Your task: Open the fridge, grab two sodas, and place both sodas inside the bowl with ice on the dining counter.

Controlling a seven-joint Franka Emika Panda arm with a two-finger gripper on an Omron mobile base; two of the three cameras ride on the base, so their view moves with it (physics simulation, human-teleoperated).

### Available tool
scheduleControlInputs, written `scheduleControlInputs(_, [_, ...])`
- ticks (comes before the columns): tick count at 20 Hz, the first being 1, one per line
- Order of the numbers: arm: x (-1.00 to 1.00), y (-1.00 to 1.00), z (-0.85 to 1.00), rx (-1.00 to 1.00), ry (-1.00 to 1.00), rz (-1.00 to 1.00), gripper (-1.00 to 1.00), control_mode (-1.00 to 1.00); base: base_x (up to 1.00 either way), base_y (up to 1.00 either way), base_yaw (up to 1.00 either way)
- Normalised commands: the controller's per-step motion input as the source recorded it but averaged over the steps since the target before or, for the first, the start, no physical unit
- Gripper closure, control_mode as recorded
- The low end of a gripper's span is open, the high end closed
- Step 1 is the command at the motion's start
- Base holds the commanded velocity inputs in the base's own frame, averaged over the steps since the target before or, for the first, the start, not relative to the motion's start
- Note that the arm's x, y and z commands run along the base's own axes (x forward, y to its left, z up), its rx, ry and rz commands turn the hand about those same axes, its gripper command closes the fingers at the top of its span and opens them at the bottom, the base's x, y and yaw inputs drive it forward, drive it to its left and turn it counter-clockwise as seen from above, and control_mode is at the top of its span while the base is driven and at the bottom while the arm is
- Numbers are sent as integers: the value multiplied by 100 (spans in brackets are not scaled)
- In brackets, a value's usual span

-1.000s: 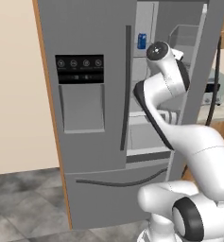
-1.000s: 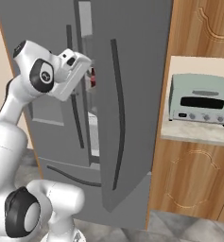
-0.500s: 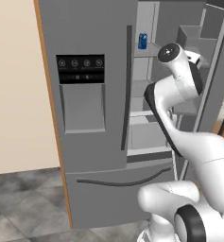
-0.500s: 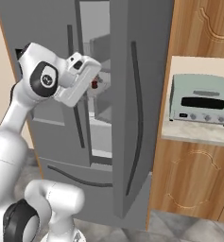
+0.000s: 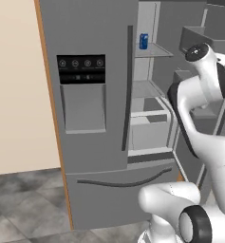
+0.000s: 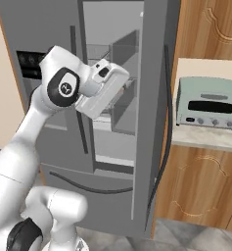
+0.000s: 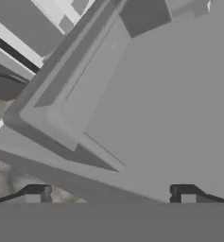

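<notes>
Fridge (image 5: 95, 142) right door stands open; claw (image 7: 108, 196), spread and empty, must next reach the blue can (image 5: 144, 41).

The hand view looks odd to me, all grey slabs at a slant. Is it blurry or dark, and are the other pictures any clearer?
Hand view: tilted, soft-edged, evenly grey, no glare; the fridge door slants across it, with the jaws set wide apart. Left base view: flat even light, faint shadows, and the blue can on its shelf reads clearly. Right base view: bright and even; the toaster oven is sharp.
</notes>
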Motion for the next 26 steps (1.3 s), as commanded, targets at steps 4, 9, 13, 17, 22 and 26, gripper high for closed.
scheduleControlInputs(4, [0,-100,0,2,12,-5,-100,-100,0,0,0])
scheduleControlInputs(9, [-6,-79,0,1,5,-2,-100,-100,0,0,0])
scheduleControlInputs(13, [-65,1,0,4,-10,0,-100,-100,0,0,0])
scheduleControlInputs(17, [-60,63,-2,8,-6,1,-100,-100,0,0,0])
scheduleControlInputs(22, [-32,100,-13,9,-5,4,-100,-100,0,0,0])
scheduleControlInputs(26, [-13,100,-22,18,-10,2,-100,-100,0,0,0])
